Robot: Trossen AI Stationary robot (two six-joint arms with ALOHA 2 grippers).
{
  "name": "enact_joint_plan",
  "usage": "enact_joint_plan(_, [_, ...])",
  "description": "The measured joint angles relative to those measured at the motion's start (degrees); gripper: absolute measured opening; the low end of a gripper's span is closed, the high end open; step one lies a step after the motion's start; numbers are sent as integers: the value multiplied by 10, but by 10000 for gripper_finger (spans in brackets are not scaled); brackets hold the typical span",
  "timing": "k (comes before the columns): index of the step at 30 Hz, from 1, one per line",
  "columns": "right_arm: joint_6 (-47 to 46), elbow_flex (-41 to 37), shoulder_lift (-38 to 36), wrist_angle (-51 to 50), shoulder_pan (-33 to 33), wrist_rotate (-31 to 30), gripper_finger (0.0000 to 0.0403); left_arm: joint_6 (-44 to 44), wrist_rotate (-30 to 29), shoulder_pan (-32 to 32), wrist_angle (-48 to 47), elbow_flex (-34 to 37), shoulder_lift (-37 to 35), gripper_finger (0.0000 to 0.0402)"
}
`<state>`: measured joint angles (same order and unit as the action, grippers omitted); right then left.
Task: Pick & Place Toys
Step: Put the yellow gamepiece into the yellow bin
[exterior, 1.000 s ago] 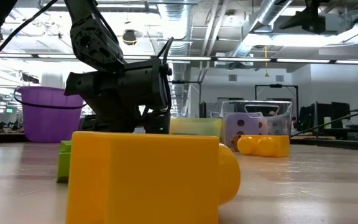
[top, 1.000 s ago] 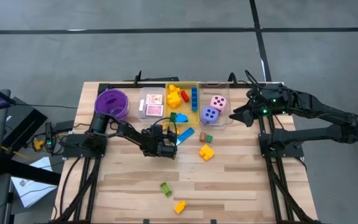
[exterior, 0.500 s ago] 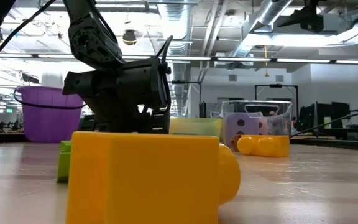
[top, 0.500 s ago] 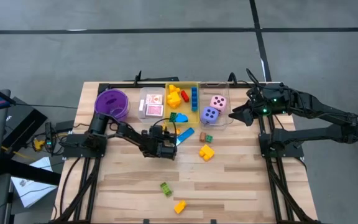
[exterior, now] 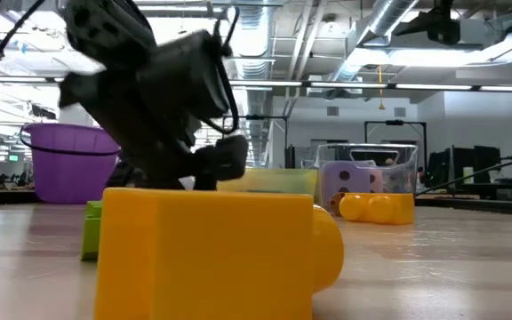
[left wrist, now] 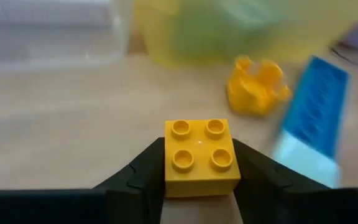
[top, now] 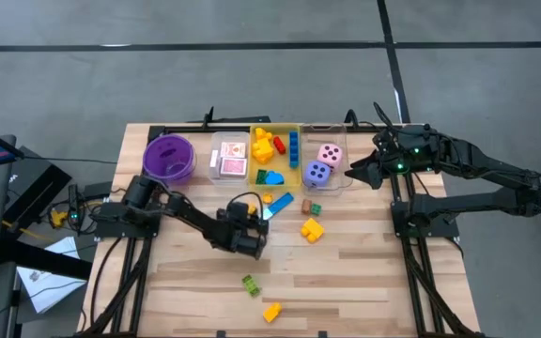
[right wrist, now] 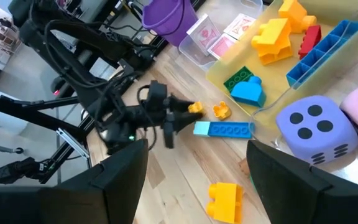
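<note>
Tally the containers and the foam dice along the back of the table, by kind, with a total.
Purple bowl: 1
Clear bins: 2, the left clear bin and the right clear bin
Yellow bin: 1
Foam dice: 2, the pink die and the purple die, both in the right clear bin
Total: 6

Two dice: pink (top: 329, 153) and purple (top: 318, 174). Two card packs (top: 234, 150). One bowl (top: 169, 141). Three bins (top: 275, 127). Eight blocks (top: 312, 228) outside the bins; those inside are too clustered to count.
</note>
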<state>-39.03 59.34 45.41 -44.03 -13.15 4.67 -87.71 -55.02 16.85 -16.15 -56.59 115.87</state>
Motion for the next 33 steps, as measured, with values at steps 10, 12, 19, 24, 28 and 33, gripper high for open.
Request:
enact_joint_plan(10, [14,0,0,4,0,0,266,2,27,51,-80,1,-95,143])
enact_joint_plan(12, [16,0,0,5,0,0,266,4,22,56,-87,1,-118,142])
enact_joint_plan(19, [26,0,0,16,0,-3,266,141,14,52,-90,1,-187,141])
enact_joint_plan(24, [31,0,0,30,0,-16,266,218,14,31,-81,1,-209,141])
enact_joint_plan(28, [31,0,0,34,0,-17,266,292,13,13,-38,1,-222,141])
enact_joint_plan(33, [31,0,0,34,0,-17,266,396,15,-15,26,1,-230,141])
